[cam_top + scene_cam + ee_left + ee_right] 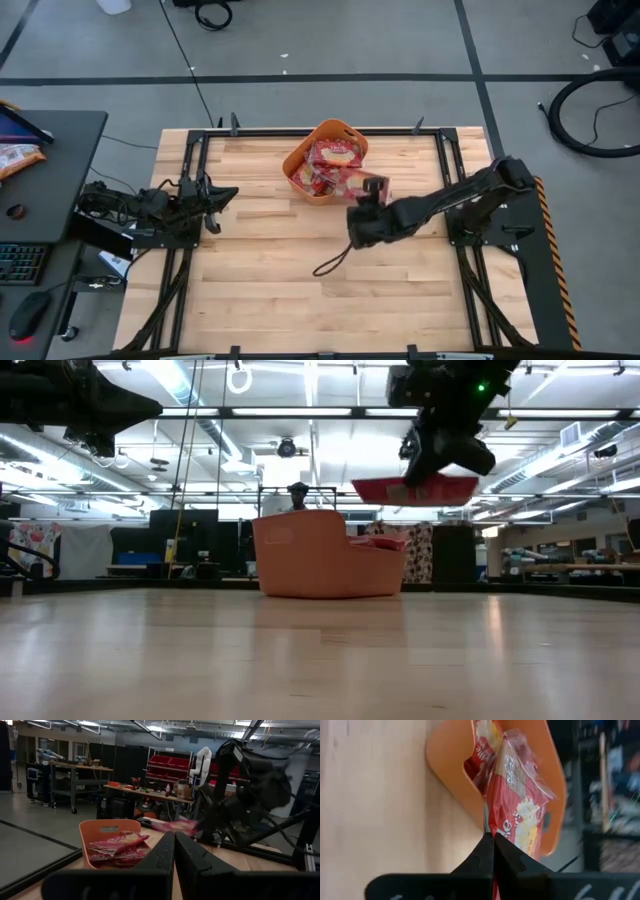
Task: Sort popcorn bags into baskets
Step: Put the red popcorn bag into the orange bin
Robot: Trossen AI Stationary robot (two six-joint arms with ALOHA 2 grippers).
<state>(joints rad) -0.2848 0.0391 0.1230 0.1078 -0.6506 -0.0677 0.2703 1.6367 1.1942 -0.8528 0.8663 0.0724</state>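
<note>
**Right claw carries a packet toward the tub**

The right gripper (372,192) is pinched tight on one popcorn bag (517,815), its two fingers meeting on the packet's edge in the right wrist view. In the low view the bag (415,489) hangs flat and level, well clear of the tabletop, probably so it can pass over the rim instead of bumping the wall. Seen from above, the held packet sits just beside the tub's corner at about four o'clock from it, so the drop looks near but not yet made.

The orange tub (298,158) stands toward twelve o'clock on the table and already holds a heap of red packets (335,165), piled up to the rim. No loose packets show on the boards, so this may be among the last.

The left gripper (213,203) waits at nine o'clock near the table's edge, fingers pressed together and holding nothing.

The table (260,290) is pale wood planks in a dark frame. A desk (60,160) with a keyboard stands off to nine o'clock. Beyond, the low view shows a workshop with ceiling lights and shelving.
</note>
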